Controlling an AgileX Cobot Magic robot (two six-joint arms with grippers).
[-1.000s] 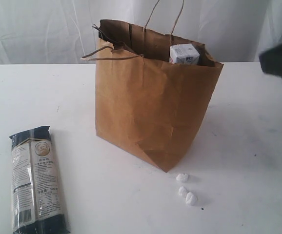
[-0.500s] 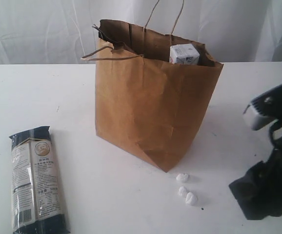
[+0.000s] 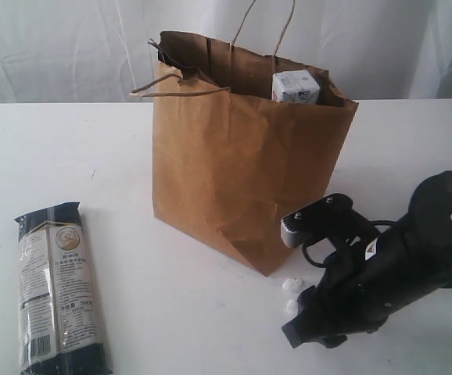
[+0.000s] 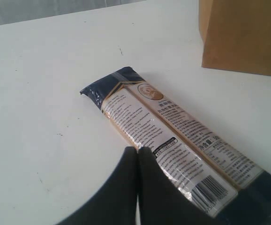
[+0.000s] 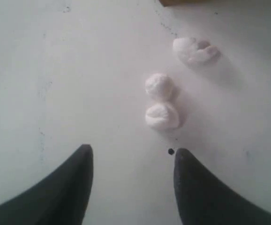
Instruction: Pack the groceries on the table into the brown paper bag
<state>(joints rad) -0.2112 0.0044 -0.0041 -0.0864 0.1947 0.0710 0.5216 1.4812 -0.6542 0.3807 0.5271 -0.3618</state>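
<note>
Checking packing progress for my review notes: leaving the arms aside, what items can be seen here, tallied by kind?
Brown paper bag: 1
White-blue carton, poking out of the bag's top: 1
Dark-blue noodle packet: 1
Small white crumbs: 3
Total: 6

The paper bag (image 3: 234, 172) looks matt and crinkled, the noodle packet (image 4: 173, 136) glossy, perhaps plastic.
</note>
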